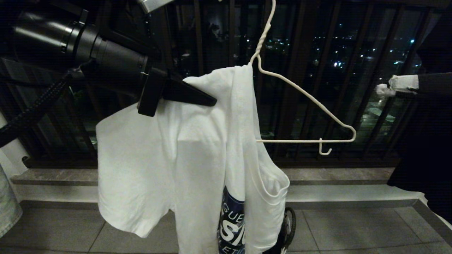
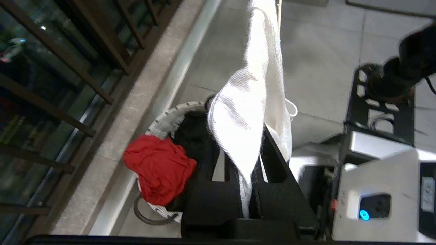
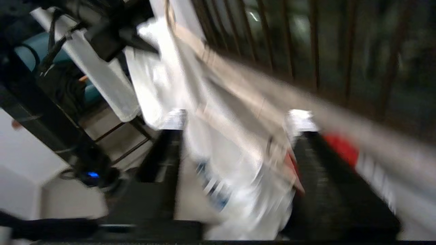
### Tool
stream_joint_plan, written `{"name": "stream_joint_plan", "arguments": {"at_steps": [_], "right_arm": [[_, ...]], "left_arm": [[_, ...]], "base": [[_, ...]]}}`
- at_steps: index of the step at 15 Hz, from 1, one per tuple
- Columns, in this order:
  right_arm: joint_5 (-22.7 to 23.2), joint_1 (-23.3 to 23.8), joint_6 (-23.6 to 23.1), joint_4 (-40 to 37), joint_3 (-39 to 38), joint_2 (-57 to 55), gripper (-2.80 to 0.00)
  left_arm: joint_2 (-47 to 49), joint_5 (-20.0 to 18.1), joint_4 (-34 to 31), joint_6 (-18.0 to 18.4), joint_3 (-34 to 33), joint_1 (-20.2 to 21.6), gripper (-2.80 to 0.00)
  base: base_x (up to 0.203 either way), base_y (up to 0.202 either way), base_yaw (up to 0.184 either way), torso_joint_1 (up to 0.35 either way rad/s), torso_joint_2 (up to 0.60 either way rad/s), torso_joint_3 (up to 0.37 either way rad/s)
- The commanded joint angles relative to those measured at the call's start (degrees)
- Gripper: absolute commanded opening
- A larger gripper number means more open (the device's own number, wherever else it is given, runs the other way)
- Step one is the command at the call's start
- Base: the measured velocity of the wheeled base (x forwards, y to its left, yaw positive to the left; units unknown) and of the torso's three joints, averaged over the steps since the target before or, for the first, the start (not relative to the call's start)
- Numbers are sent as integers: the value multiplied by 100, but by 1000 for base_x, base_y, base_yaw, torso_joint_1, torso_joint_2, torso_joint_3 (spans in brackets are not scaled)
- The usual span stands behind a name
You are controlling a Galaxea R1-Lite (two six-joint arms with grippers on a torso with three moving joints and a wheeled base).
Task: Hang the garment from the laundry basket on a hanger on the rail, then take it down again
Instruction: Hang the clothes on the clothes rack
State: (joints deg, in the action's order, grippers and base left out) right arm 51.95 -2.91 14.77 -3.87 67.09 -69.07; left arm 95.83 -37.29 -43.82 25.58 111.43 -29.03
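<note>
Head view: white garment (image 1: 169, 158) hangs bunched on the left side of the hanger (image 1: 303, 106). The cloth is gathered at the twisted neck and drapes down over the left arm of the wire; the right arm of the hanger, with its small hook, is bare. Dark blue chest print with white letters shows low on the shirt, partly folded in. The hanger's hook runs up out of frame; the rail itself cannot be made out.

Left end effector (image 1: 197, 97) reaches in from the upper left and is clamped on the shoulder of the garment, just beside the hanger neck. Left wrist view confirms: both fingers (image 2: 272, 163) pressed together with a fold of white cloth (image 2: 245, 112) pinched between them.

Right end effector (image 1: 385, 90) sits at the right edge of the head view, well apart from the hanger tip, nothing between its fingers. Right wrist view is blurred, yet shows the 2 fingers (image 3: 163, 146) standing apart with the shirt and the hanger wire lying beyond them.

Laundry basket (image 2: 160, 126) stands on the tiled floor (image 1: 353, 229) below the shirt, by the sill of the balcony railing (image 1: 353, 53). A red cloth (image 2: 158, 168) and a dark item lie in it.
</note>
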Motion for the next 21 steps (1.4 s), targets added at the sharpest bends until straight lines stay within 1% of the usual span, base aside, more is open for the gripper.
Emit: {"name": "stream_joint_plan", "arguments": {"at_steps": [1,3,4,6,8,9,10,11,12,13,14,15,17,19,21], "right_arm": [[-301,1,36,-1440,109,684,-280],[-627,-18,64,-2364,79,818,-280],[-741,-58,90,-2558,-30,784,-280],[-849,-113,218,-2621,-314,517,-280],[-1010,-169,409,-2570,-415,110,-280],[-1046,-181,565,-2354,-500,-65,-280],[-1060,-206,769,-1957,-615,-206,-280],[-1108,-241,1063,-1460,-728,-401,-280],[-1239,-319,1470,-986,-849,-560,-280],[-1428,-543,1725,-767,-941,-632,-280],[-1771,-907,1960,-564,-1038,-682,0],[-2274,-1268,2201,-363,-1100,-744,0],[-3284,-1913,2686,22,-1145,-896,0],[-4005,-2321,3155,149,-1102,-1073,0],[-4589,-2538,3335,166,-1020,-1221,0]], "left_arm": [[32,-24,149,-172,1,2,-280],[67,-24,292,-272,-8,2,-280],[59,-24,287,-293,-8,2,-280],[67,-24,304,-395,-8,-7,-280],[35,-24,321,-404,1,-24,-280],[21,-24,368,-413,1,-26,-280],[15,-24,401,-434,1,-33,-280],[6,-24,401,-448,1,-57,-280],[-19,-17,410,-439,1,-75,-280],[-38,-15,474,-453,1,-85,-280],[-47,-15,565,-515,1,-86,-280],[-80,-10,615,-601,1,-86,-280],[-108,3,647,-642,1,-86,-280],[-108,11,647,-641,-7,-86,-280],[-128,11,647,-642,-8,-86,-280]], "base": [[0,0,0,0,0,0],[0,0,0,0,0,0],[0,0,0,0,0,0],[0,0,0,0,0,0],[0,0,0,0,0,0],[0,0,0,0,0,0],[0,0,0,0,0,0],[0,0,0,0,0,0],[0,0,0,0,0,0],[0,0,0,0,0,0],[0,0,0,0,0,0],[0,0,0,0,0,0],[0,0,0,0,0,0],[0,0,0,0,0,0],[0,0,0,0,0,0]]}}
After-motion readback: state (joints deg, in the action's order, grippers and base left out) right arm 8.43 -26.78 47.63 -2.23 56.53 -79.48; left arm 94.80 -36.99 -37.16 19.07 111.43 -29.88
